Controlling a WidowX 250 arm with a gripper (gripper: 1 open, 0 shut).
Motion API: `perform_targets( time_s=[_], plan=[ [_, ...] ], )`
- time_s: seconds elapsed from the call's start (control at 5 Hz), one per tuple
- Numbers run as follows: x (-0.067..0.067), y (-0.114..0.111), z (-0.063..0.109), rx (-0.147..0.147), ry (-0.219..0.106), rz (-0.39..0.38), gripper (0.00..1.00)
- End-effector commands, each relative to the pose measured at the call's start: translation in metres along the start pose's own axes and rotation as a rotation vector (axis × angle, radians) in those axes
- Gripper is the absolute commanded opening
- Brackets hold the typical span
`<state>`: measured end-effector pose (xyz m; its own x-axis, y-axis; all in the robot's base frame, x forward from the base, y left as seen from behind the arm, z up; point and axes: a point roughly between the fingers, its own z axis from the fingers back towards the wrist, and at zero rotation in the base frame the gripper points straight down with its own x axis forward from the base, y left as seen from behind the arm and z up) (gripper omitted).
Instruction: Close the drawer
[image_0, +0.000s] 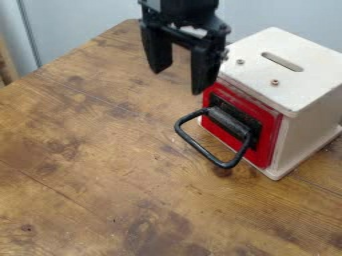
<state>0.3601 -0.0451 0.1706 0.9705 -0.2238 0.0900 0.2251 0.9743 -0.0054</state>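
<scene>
The red-fronted drawer (250, 125) with its black panel sits in the cream-white wooden box (291, 95) at the right of the table. Its red front looks about flush with the box front. The large black loop handle (209, 144) hangs down and out onto the wood. My gripper (182, 64) is open, its two black fingers pointing down, empty. It hovers above the table to the upper left of the drawer front, apart from the drawer and handle.
The wooden table (94, 150) stretches left and forward of the box. The box's top has a slot (283, 62). A pale wall and the table's far edge lie behind the arm.
</scene>
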Motion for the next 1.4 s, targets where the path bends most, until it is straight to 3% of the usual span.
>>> perform_targets(
  time_s=[0.0,0.2,0.6,0.8,1.0,1.2],
  plan=[
    [-0.006,0.000,0.033,0.016,-0.094,-0.002,1.00],
    [-0.008,0.003,0.030,0.014,-0.086,-0.003,1.00],
    [0.004,0.031,0.021,0.011,-0.068,0.026,1.00],
    [0.006,0.023,0.019,0.022,-0.079,0.062,1.00],
    [0.005,0.014,0.013,0.024,-0.068,0.095,1.00],
    [0.007,0.004,0.012,0.015,-0.061,0.048,1.00]
  ],
)
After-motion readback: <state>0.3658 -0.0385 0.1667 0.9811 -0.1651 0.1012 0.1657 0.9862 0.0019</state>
